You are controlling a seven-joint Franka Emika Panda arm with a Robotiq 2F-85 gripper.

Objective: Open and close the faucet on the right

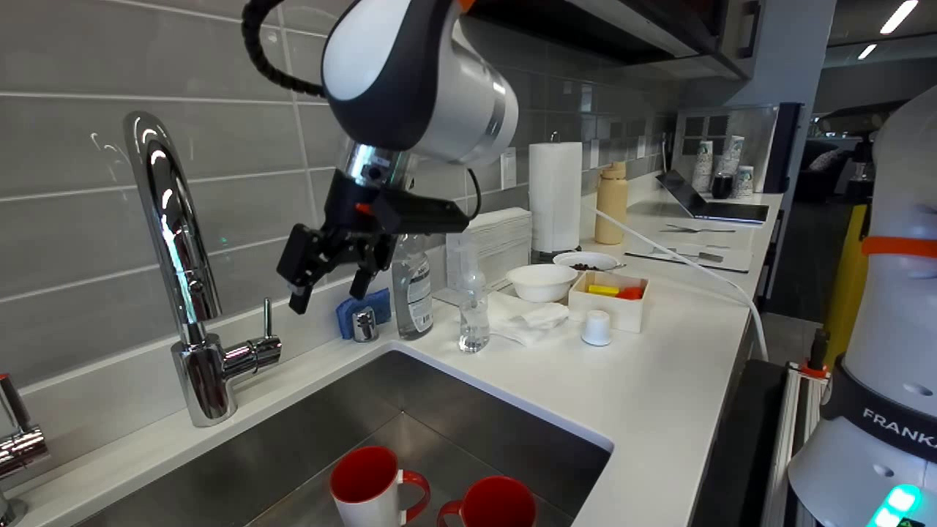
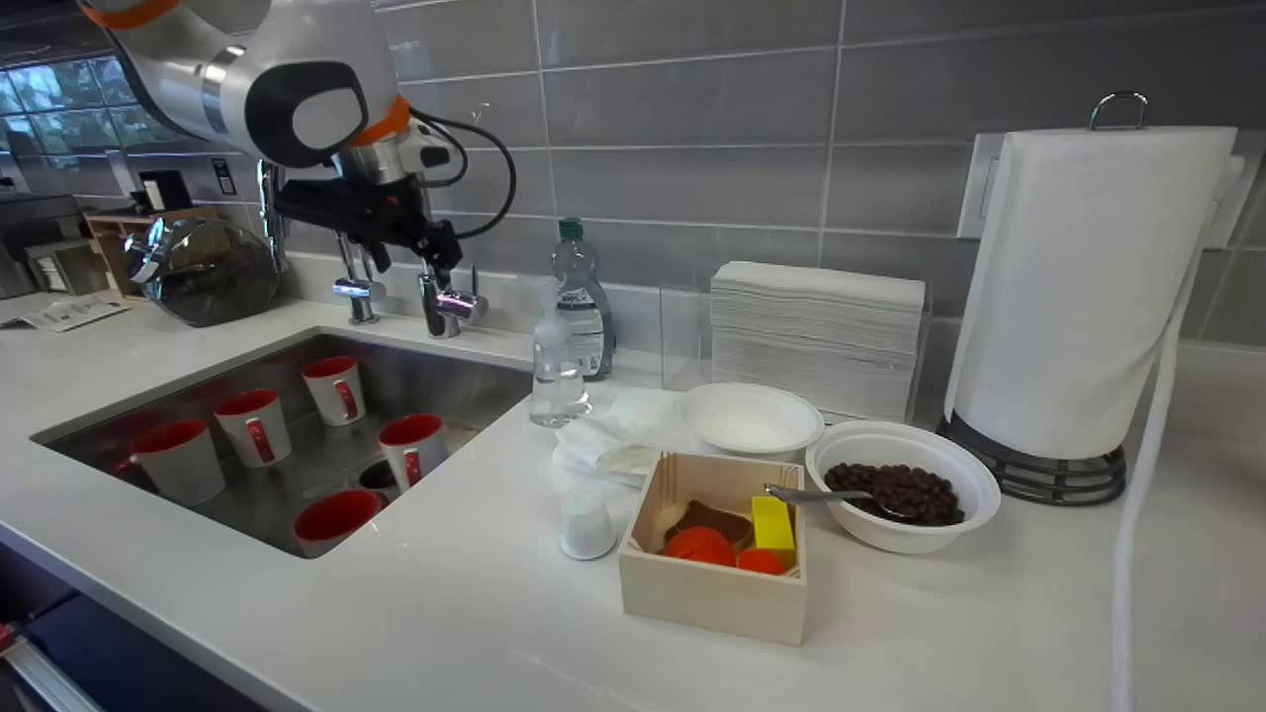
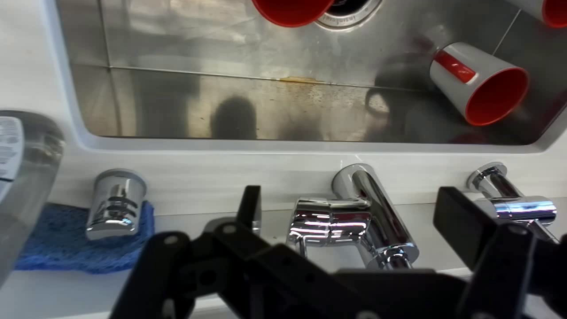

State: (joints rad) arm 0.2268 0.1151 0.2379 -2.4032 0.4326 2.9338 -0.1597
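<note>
Gripper [image 1: 329, 294] was held higher than the lever [image 1: 268, 318] of the faucet [image 1: 192, 282], fingers [image 3: 460, 221] spread apart, nothing clamped, presumably so it could be straddled. Faucet was mounted between sink [image 3: 270, 113] and tiled wall [image 1: 241, 139]; wall side judged tight. Soapward, room was bounded by soap bottle [image 1: 414, 300]; most was left over sink.

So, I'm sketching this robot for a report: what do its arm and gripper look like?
The arm is white and grey, with rounded black-and-white joint caps, orange bands and a ribbed black cable. White lettering starting FRANK, cut off by the frame, marks a dark base band; a green light glows below. The gripper is black, with two blocky fingers.
</note>
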